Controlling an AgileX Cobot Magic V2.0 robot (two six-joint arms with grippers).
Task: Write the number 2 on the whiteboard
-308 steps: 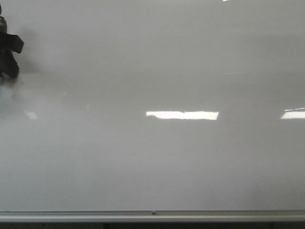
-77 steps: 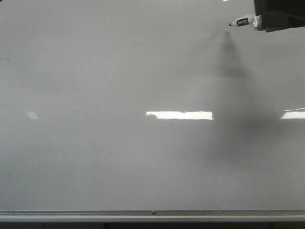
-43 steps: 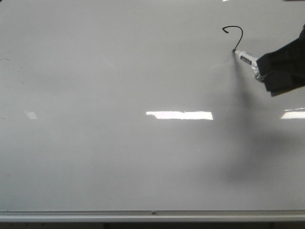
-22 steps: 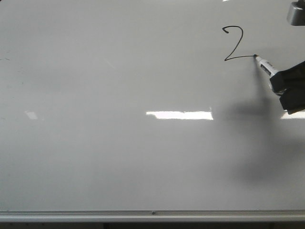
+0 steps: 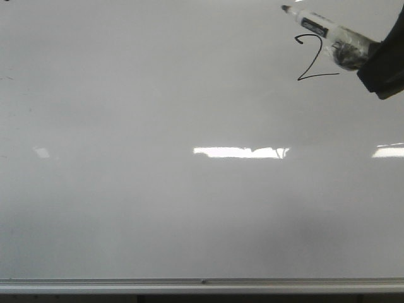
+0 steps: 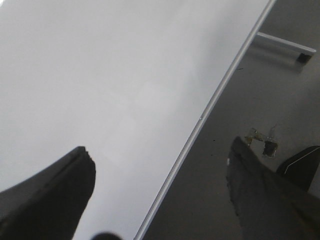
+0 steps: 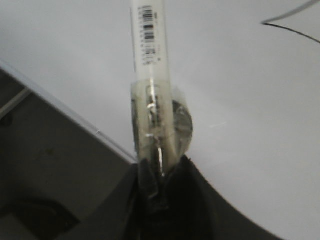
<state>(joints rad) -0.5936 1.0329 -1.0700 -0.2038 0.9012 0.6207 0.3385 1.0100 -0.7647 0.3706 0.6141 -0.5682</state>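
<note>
The whiteboard [image 5: 158, 189] fills the front view, with a silver rail along its lower edge. A thin black number 2 [image 5: 314, 60] is drawn at its upper right. My right gripper [image 5: 372, 63] is shut on a white marker [image 5: 319, 26] wrapped in clear tape; the marker's tip points up-left, lifted off the board just above the digit. In the right wrist view the marker [image 7: 150, 60] stands out from the shut right gripper [image 7: 160, 172], with an end of the digit's stroke [image 7: 290, 25] beyond. My left gripper [image 6: 160, 190] is open and empty over the whiteboard's edge [image 6: 210, 105].
Bright light reflections [image 5: 240, 152] lie across the middle of the board. In the left wrist view a dark grey surface [image 6: 260, 110] lies beside the board, with a silver bar [image 6: 280, 44] and some small scraps [image 6: 262, 142] on it.
The digit 2 has been drawn: curl, diagonal, then base stroke. Since half a second ago the marker has lifted from the end of the base stroke and moved up, its tip now above the digit.
</note>
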